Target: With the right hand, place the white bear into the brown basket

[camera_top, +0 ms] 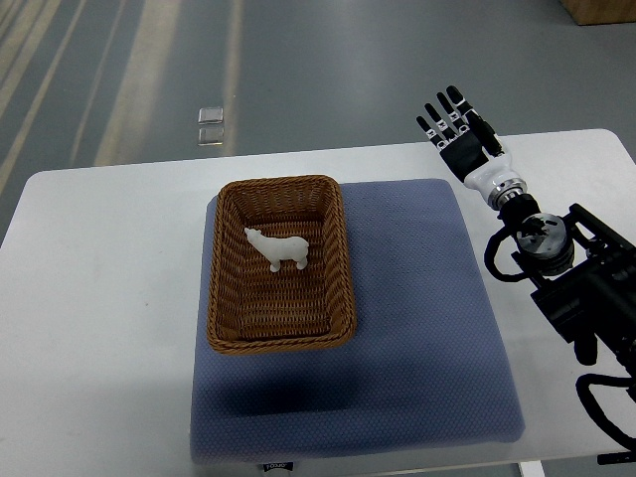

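Note:
A small white bear [277, 248] lies on its side inside the brown wicker basket [223, 298], near its middle. The basket sits on the left part of a blue-grey mat [417, 328]. My right hand [455, 124] is at the far right of the table, past the mat's back right corner, well away from the basket. Its black fingers [443, 109] are spread straight and hold nothing. My right arm [556, 268] comes in from the right edge. My left arm does not show.
The mat lies on a white table [99, 298] with rounded corners. Grey floor lies beyond the table's far edge, with a small clear object [210, 125] on it. A brown box corner [601, 10] shows at the top right.

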`<state>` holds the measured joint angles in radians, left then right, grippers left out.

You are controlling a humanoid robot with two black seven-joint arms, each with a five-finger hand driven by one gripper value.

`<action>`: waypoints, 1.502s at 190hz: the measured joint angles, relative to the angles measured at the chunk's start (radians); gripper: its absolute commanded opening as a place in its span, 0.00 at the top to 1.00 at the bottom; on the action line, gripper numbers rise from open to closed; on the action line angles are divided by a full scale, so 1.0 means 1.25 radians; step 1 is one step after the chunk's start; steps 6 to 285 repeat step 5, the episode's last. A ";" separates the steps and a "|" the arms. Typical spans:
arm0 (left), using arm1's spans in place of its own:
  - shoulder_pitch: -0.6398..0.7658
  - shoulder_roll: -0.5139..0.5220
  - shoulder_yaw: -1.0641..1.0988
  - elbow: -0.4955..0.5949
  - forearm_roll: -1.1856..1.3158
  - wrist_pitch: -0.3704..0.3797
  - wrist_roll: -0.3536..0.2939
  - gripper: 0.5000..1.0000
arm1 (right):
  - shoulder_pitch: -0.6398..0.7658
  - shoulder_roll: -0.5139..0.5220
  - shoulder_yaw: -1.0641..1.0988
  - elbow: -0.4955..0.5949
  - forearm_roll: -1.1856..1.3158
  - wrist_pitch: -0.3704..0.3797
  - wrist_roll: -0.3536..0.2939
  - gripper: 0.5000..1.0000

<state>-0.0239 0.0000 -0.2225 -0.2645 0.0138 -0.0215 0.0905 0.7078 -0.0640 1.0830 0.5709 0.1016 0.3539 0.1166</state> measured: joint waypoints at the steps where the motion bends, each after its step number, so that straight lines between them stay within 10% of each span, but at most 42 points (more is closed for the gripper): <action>1: 0.000 0.000 0.000 0.000 0.000 0.000 0.000 0.00 | 0.000 0.000 0.000 0.000 0.000 0.000 0.000 0.14; 285: 0.000 0.000 0.000 0.000 0.000 0.000 0.000 0.00 | 0.000 0.002 0.000 0.000 0.000 0.000 0.000 0.14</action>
